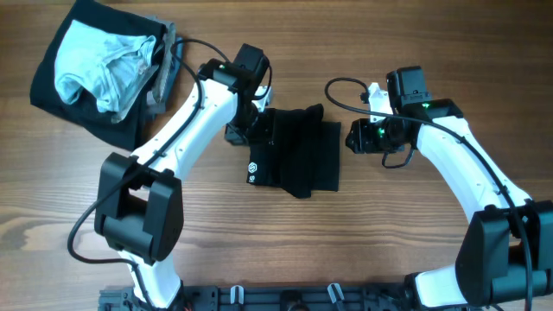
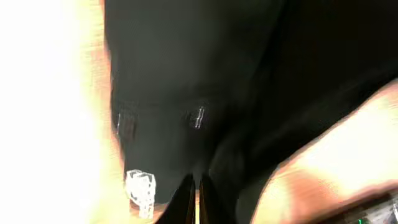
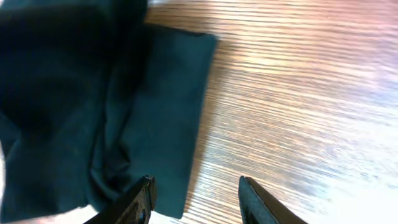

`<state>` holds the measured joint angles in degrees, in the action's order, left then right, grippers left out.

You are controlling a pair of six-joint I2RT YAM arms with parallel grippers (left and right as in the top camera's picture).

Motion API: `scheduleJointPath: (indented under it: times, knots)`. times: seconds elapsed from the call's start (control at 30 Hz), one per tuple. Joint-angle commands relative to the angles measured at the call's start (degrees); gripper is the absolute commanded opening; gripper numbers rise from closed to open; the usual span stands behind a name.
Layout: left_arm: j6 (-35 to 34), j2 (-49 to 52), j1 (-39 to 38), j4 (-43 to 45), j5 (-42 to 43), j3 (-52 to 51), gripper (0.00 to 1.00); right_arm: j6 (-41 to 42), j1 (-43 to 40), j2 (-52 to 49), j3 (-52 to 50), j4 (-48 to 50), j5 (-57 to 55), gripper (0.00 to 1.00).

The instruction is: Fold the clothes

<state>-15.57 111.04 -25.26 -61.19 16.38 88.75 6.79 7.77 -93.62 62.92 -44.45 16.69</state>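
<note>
A plain black garment (image 1: 298, 155) lies folded in the middle of the table, with a small white logo (image 1: 252, 170) at its front left corner. My left gripper (image 1: 249, 128) is at the garment's back left edge. In the left wrist view its fingers (image 2: 194, 190) are shut just over the black fabric (image 2: 205, 74), with the logo (image 2: 140, 190) beside them. I cannot tell if fabric is pinched. My right gripper (image 1: 354, 136) is open and empty just right of the garment. In the right wrist view its fingers (image 3: 196, 190) straddle the garment's edge (image 3: 155, 106).
A heap of other clothes sits at the back left: a pale blue garment (image 1: 99, 65) on top of a black one (image 1: 60, 86), with grey fabric (image 1: 164, 73) at its right side. Bare wooden table (image 1: 389, 225) lies in front of and right of the folded garment.
</note>
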Motion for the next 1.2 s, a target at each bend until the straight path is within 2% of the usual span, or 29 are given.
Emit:
scheduleJointPath:
  times: [0.0,0.07,0.13,0.2,0.27,0.33,0.4,0.5,0.57,0.6,0.7,0.8,0.87,0.9,0.93,1.03,1.1,1.17]
  knots:
    - [-0.20,3.78,-4.26,7.28,-1.29,-3.26,0.04,7.41,-3.67,0.63,0.98,-1.25,-4.63,0.46]
    - [-0.13,6.10,-6.47,8.96,3.10,-3.30,0.04,7.23,-5.75,0.63,0.98,-1.53,-3.91,0.45]
    - [-0.11,7.17,-9.84,12.15,12.87,-3.28,0.04,4.96,-7.78,0.63,0.98,-1.66,-0.52,0.43]
    - [-0.09,6.58,-12.20,11.72,15.34,-1.73,0.04,1.31,-7.98,0.63,0.98,-1.55,4.20,0.43]
    - [1.66,5.40,-12.48,7.13,15.23,1.88,0.04,-2.62,-7.91,0.63,0.98,-1.42,8.59,0.43]
    - [2.12,3.43,-10.71,0.17,10.62,6.67,0.04,-5.09,-7.63,0.63,0.98,-1.55,11.98,0.43]
    - [2.08,1.40,-7.74,-6.47,0.87,11.39,0.09,-9.70,-6.62,0.63,0.98,-2.16,15.85,0.48]
    - [2.08,-0.74,-2.99,-9.42,-4.46,12.20,0.15,-12.83,-3.02,0.46,0.35,-2.51,16.37,0.71]
    - [2.08,-0.61,-0.57,-10.71,-4.48,11.96,0.15,-12.81,0.15,-0.37,0.17,-1.86,16.37,0.75]
    - [2.10,-0.57,0.35,-10.43,-4.50,11.15,0.14,-12.50,1.66,-0.94,0.17,-1.36,16.09,0.70]
    - [2.08,-0.46,1.20,-9.94,-4.48,8.31,0.13,-4.15,4.11,-3.78,0.15,0.33,10.62,0.28]
    - [1.75,-0.46,0.72,-6.03,-4.15,2.08,0.13,-2.19,4.59,-7.91,-0.63,1.46,10.73,0.24]
    - [1.49,-0.46,0.31,-1.38,-3.80,-2.73,0.11,-2.23,4.57,-10.47,-0.68,1.38,10.05,0.07]
    - [0.17,-0.46,-0.02,2.82,-3.82,-7.15,0.11,-0.83,4.35,-10.84,-0.66,1.16,5.92,0.04]
    - [-1.22,-0.46,-0.09,7.96,-3.85,-12.98,0.10,7.50,3.26,-10.10,-0.42,-0.31,-5.03,0.04]
    - [-1.90,-0.46,-0.09,13.38,-3.82,-20.15,0.10,10.21,1.29,-9.22,-0.28,-1.68,-9.03,0.07]
    - [-2.56,-0.46,-0.09,14.10,-3.85,-22.08,0.09,10.10,0.52,-9.22,-0.26,-2.54,-9.05,0.46]
    - [-2.99,-0.46,-0.09,14.08,-3.80,-22.16,0.09,9.62,-0.33,-8.87,0.33,-4.09,-8.68,0.45]
